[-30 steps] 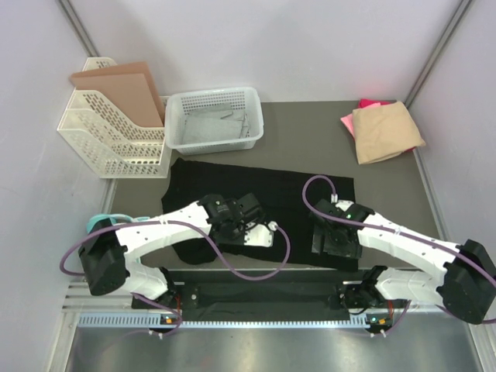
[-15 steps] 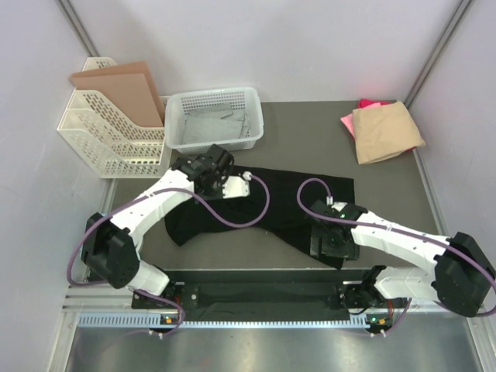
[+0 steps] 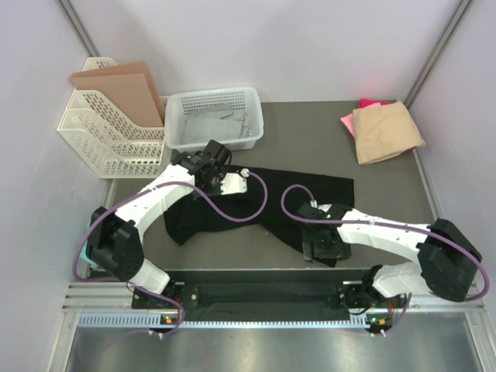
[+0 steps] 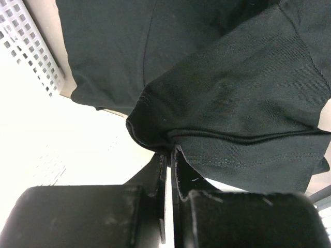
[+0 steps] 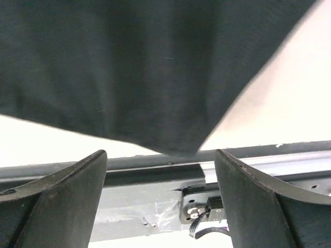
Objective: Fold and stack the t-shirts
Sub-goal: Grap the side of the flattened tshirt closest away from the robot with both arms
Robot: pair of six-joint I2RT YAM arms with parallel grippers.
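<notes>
The large black t-shirt lies rumpled across the middle of the table. My left gripper is shut on a bunched edge of the shirt and holds it up at the far left, close to the basket. In the left wrist view its jaws are pressed together on the black cloth. My right gripper is open at the shirt's near right corner. In the right wrist view the black cloth hangs just beyond the spread fingers. The tan t-shirt lies folded at the far right on the pink one.
A white mesh basket stands at the back, just beyond the left gripper. A white file rack with brown cardboard sheets stands at the far left. The metal rail of the arm bases runs along the near edge.
My left gripper has carried the shirt's near left edge away from me to the basket side. My right gripper has barely moved at the near edge. The shirt is now narrower and bunched.
</notes>
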